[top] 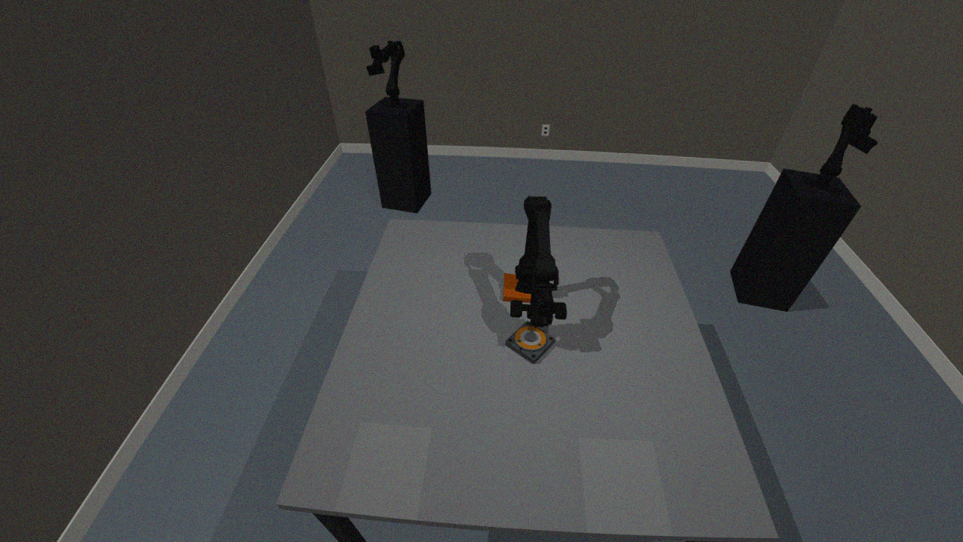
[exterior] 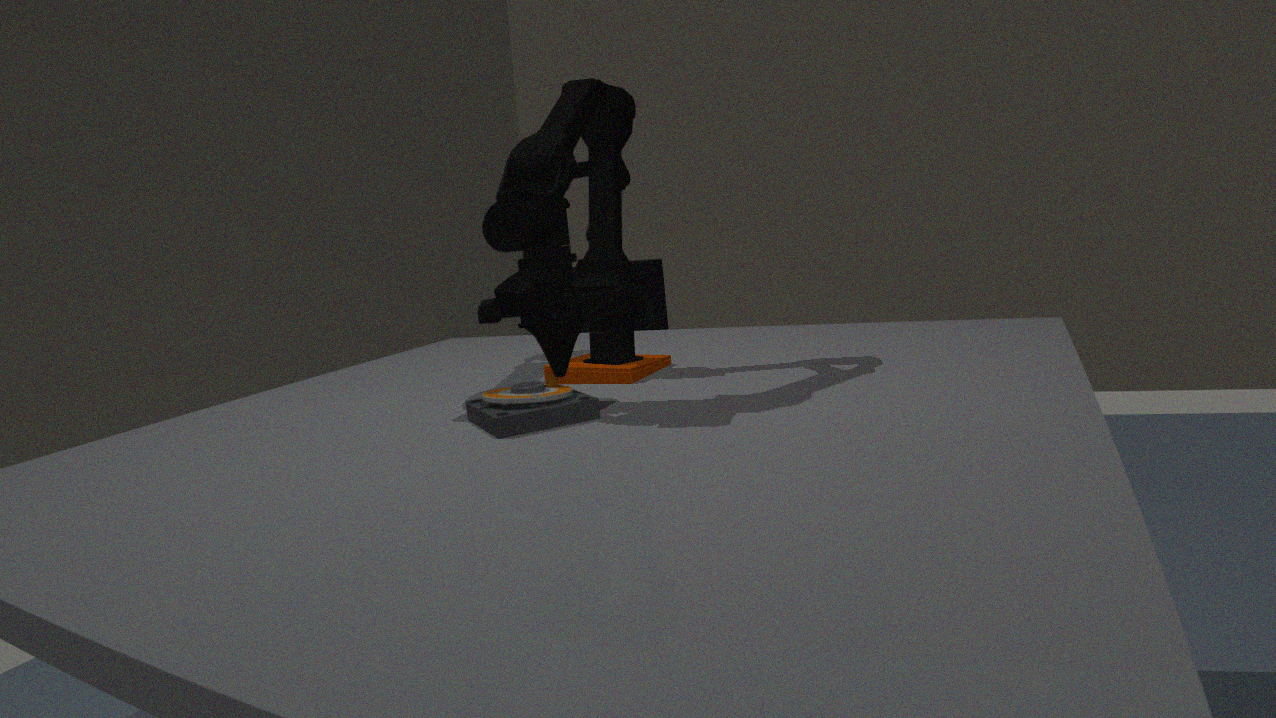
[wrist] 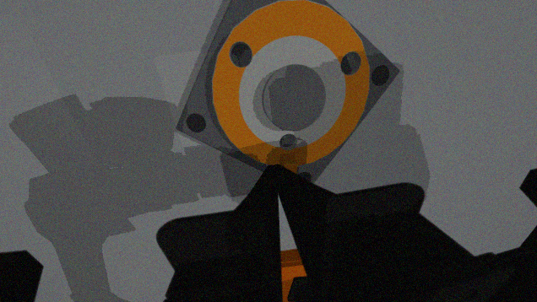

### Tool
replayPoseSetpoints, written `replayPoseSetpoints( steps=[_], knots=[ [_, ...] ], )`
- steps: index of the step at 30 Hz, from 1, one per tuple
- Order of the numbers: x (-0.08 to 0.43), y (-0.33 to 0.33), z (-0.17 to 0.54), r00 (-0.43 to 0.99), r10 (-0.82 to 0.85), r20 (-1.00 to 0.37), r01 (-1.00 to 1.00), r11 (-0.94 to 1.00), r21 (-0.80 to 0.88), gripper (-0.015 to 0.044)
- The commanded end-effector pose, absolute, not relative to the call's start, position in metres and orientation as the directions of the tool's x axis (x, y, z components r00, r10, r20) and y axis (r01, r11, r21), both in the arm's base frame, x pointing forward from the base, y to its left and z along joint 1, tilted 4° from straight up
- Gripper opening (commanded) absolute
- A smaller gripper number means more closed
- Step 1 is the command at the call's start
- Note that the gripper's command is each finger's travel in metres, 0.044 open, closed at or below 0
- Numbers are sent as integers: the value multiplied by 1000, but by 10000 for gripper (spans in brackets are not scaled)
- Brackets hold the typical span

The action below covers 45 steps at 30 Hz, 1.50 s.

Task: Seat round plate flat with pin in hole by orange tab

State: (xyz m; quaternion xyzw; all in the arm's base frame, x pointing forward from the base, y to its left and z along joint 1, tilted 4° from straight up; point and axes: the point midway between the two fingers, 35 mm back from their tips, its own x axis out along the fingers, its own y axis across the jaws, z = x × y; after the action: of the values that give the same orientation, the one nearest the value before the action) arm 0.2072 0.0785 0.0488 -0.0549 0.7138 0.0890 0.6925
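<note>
The round plate [wrist: 291,82] is an orange ring with a pale grey middle, and it sits on the square dark grey base [wrist: 198,114] with the post [wrist: 295,97] poking up through its middle hole; the base is the thing to find everything else by; the orange tab [wrist: 280,157] sticks out at the edge of the plate that is nearest the wrist camera, and the small hole beside the tab has the pin [wrist: 288,140] showing in it; two more dark holes sit in the orange ring on the far side of the post; the base has dark round holes in its corners; from the side view the plate [exterior: 522,393] lies low on top of the base [exterior: 533,414], but I cannot tell if it is fully flat; the gripper [wrist: 278,169] is right at the tab edge of the plate, with its black fingers pressed together into one sharp point and nothing between them; I cannot tell if the point touches the tab; the arm [exterior: 571,214] bends over the base from behind; its orange foot plate [exterior: 615,367] is just behind the base on the grey table [exterior: 803,535]; two tall black stands [top: 398,151] with robot arms on top are far off from the base, on the floor beyond the table.
</note>
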Motion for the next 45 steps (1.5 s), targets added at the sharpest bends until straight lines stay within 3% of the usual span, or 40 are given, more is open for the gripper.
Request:
replayPoseSetpoints(
  steps=[1, 45],
  knots=[
    [204, 72, 46, -44, 34, -998, -200, 979, 42, 0],
    [219, 37, 45, -43, 31, -999, -200, 979, 39, 0]
  ],
)
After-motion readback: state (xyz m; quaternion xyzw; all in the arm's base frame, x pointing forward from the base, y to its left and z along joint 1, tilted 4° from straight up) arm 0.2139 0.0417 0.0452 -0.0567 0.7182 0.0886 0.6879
